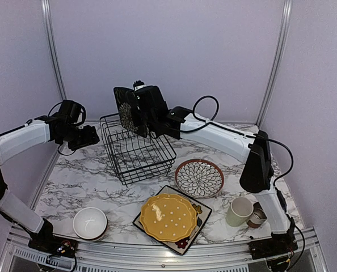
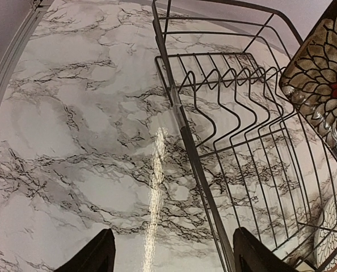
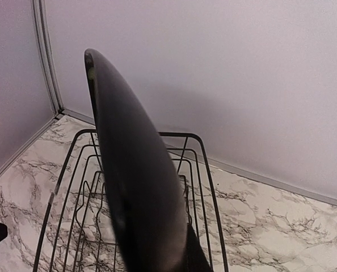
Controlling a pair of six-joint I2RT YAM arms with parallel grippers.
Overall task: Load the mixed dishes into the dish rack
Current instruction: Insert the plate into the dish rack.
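**Plate on edge above the rack: hazards of the insertion**

At far left, the white bowl (image 1: 89, 222) sits near the front edge of the marble table (image 1: 83, 181). Behind it, the left gripper (image 1: 89, 137) hangs just beside the left wall of the dish rack (image 1: 137, 153). Its fingers (image 2: 95, 256) are spread wide and hold nothing, so the rack is unsupported.

At centre, a black square plate (image 1: 125, 113) with a flower pattern stands on edge above the rack, clear of the prongs (image 2: 225, 79). The right gripper (image 1: 137, 118) is clamped on one edge of it.

To the right lie a round petal-patterned plate (image 1: 199, 177) and a yellow scalloped plate (image 1: 168, 217), which is stacked on a dark-rimmed cream square plate (image 1: 182, 243). A pale green mug (image 1: 239, 211) stands at far right with a small cup (image 1: 258, 216) close against it.

Probable failure modes:
- **Missed slot.** If the plate's lower edge meets a prong tip instead of a gap, it would ride up or twist in the grip.
- **Rack shift.** The wire rack looks light and nothing holds it, so a sideways push from the plate could slide or tip it, possibly into the open left fingers.
- **Slip.** The glazed plate is held at one edge only and may rotate under its own weight, more so on contact.
- **Early release.** If the plate is let go before it seats between prongs, it would fall flat into the rack or over the wall.
- **Arm sweep.** The right arm reaches over the round plate, and lowering it carelessly could disturb that plate.
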